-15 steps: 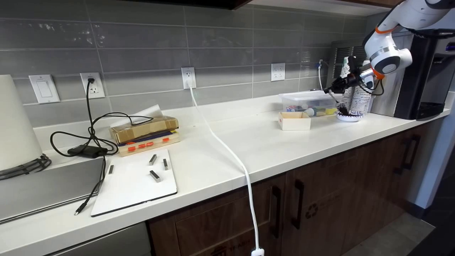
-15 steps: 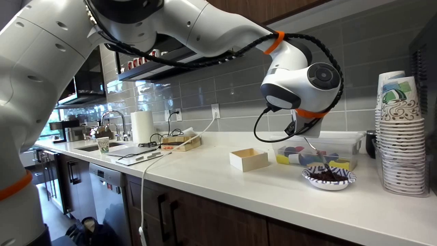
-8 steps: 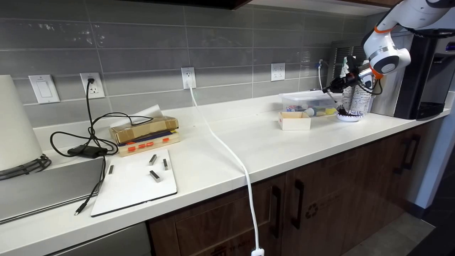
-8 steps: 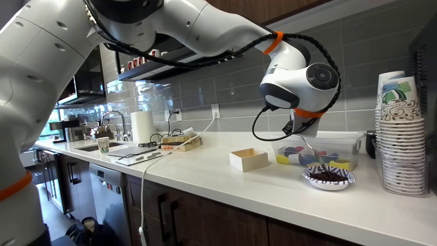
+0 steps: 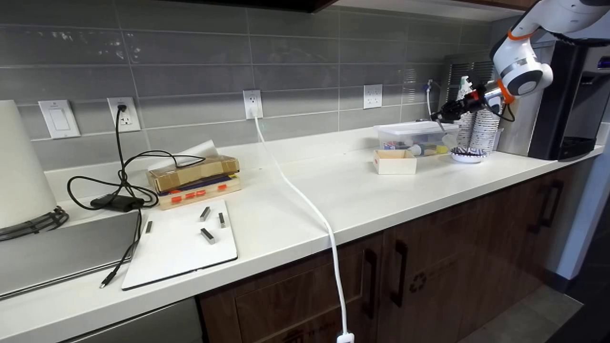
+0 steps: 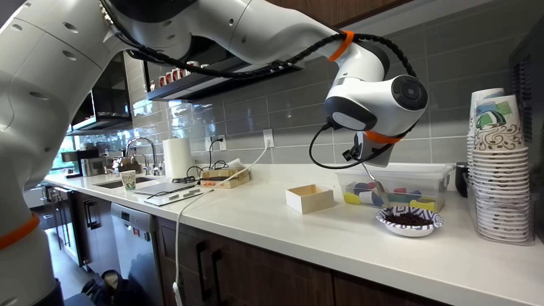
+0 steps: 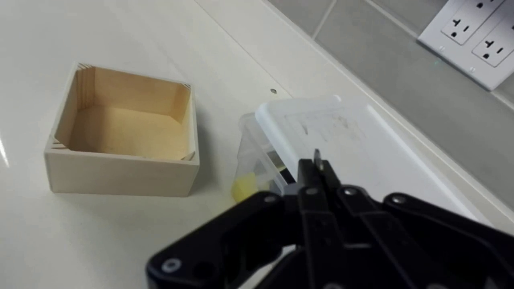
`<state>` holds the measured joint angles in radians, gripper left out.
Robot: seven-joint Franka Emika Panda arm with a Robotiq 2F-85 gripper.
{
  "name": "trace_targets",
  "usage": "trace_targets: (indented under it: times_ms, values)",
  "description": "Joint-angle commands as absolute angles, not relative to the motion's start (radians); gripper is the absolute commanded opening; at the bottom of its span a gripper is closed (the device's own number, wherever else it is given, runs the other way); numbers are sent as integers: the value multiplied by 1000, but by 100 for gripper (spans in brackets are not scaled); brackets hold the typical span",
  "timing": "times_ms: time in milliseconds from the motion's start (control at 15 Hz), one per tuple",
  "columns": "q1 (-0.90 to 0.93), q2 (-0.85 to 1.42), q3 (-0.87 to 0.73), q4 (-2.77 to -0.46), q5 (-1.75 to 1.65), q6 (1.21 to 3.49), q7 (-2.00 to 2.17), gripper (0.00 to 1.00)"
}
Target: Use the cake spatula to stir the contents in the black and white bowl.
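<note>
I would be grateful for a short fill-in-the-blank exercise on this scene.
The pincer holds the cake ____.
Dark contents lie in the black and white ____.
A white ____ sits on top of the clear bin.
In the wrist view, the wooden box stands to the ____ of the bin.
Missing words: spatula; bowl; lid; left.

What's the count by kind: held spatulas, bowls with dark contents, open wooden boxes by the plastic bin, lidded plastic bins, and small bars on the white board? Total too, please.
Spatula: 1
Bowl with dark contents: 1
Open wooden box: 1
Lidded plastic bin: 1
Small bars on the white board: 4
Total: 8
</note>
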<state>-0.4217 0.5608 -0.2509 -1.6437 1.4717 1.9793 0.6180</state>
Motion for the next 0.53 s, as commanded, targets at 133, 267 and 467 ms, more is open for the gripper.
trace_targets:
  times_ms: [133, 267, 467]
  values:
    - [-431, 550, -272, -1660, 1415, 1891, 704, 1]
    - [-430, 542, -285, -1669, 1391, 1892, 736, 1]
    - [-428, 531, -301, -1680, 1373, 1917, 763, 1]
